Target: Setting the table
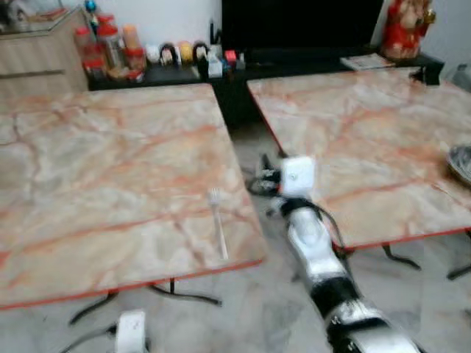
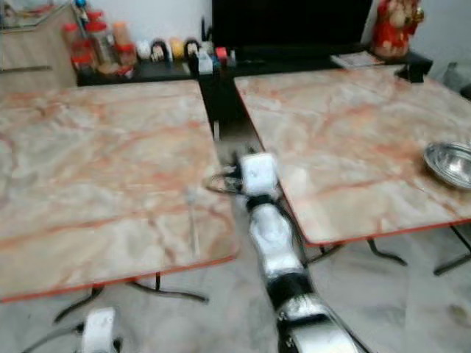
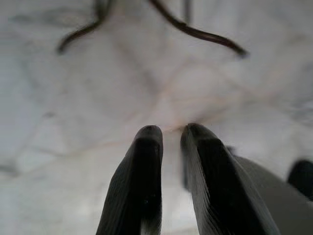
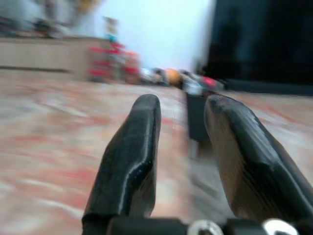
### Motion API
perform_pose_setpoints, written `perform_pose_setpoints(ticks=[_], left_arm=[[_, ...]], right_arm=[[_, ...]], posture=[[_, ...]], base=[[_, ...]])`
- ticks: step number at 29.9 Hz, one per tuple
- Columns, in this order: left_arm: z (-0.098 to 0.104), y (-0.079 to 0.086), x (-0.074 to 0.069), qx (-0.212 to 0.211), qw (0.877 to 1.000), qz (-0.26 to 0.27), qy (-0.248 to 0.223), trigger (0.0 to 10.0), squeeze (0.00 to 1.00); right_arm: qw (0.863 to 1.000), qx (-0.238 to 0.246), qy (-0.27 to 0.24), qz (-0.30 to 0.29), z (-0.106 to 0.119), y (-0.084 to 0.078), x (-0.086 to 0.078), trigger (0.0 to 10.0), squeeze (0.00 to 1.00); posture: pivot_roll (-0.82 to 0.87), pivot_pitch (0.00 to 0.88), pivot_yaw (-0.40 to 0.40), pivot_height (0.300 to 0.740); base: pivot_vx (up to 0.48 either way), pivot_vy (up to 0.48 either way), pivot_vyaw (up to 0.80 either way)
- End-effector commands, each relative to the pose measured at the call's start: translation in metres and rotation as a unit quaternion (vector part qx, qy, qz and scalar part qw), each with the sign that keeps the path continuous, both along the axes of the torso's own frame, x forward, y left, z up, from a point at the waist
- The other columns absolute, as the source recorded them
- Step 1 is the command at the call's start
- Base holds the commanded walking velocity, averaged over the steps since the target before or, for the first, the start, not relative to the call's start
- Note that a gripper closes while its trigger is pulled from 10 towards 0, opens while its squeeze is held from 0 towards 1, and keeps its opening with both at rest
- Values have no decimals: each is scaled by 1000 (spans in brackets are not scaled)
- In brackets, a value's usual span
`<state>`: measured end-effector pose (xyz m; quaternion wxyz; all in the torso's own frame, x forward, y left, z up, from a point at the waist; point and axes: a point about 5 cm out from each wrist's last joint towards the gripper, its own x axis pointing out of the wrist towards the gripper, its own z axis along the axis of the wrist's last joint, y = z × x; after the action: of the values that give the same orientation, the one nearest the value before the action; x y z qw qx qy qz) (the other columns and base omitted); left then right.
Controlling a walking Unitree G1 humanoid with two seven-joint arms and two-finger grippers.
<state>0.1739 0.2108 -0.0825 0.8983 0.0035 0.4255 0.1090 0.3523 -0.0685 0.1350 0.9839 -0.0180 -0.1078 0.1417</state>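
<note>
A silver fork [image 1: 217,220] lies on the left marble table [image 1: 96,169], near its front right corner. A metal bowl [image 2: 450,163] sits on the right marble table [image 2: 346,125]. My right arm reaches forward into the gap between the tables. Its gripper [image 1: 263,175] is level with the left table's right edge, beyond and to the right of the fork. In the right wrist view that gripper [image 4: 178,105] is open with nothing between its fingers. My left gripper [image 3: 171,132] hangs low over the floor, its fingers almost together and holding nothing.
A dark sideboard [image 1: 184,73] along the back wall carries jars, bottles and small items, with a black screen [image 1: 302,22] above it. A red figurine [image 1: 406,28] stands at the back right. Thin black table legs [image 1: 184,294] spread over the pale floor.
</note>
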Motion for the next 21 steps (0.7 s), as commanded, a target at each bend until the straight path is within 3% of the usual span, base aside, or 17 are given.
perform_pose_setpoints(ticks=[1, 11, 18, 21], left_arm=[[-1, -8, 1, -11, 1000, -2, 2, 10000, 0], [-2, -8, 0, -8, 1000, -10, 7, 10000, 0], [-2, -9, 0, -9, 1000, -12, 10, 10000, 0], [-2, -10, 0, -11, 1000, -13, 11, 10000, 0]], right_arm=[[1000, -3, -1, -21, 1, -15, 3, 10000, 0], [998, 9, 43, -52, -14, -27, 4, 10000, 0], [990, 29, 110, -81, -32, -40, 5, 10000, 0], [982, 30, 162, -94, -45, -47, 5, 10000, 0]], posture=[[-15, 0, 10, 740], [-13, 0, 9, 740], [-12, 0, 10, 740], [-8, 0, 11, 740]], base=[[0, 292, 0], [0, 0, 0], [0, 0, 0], [0, 0, 0]])
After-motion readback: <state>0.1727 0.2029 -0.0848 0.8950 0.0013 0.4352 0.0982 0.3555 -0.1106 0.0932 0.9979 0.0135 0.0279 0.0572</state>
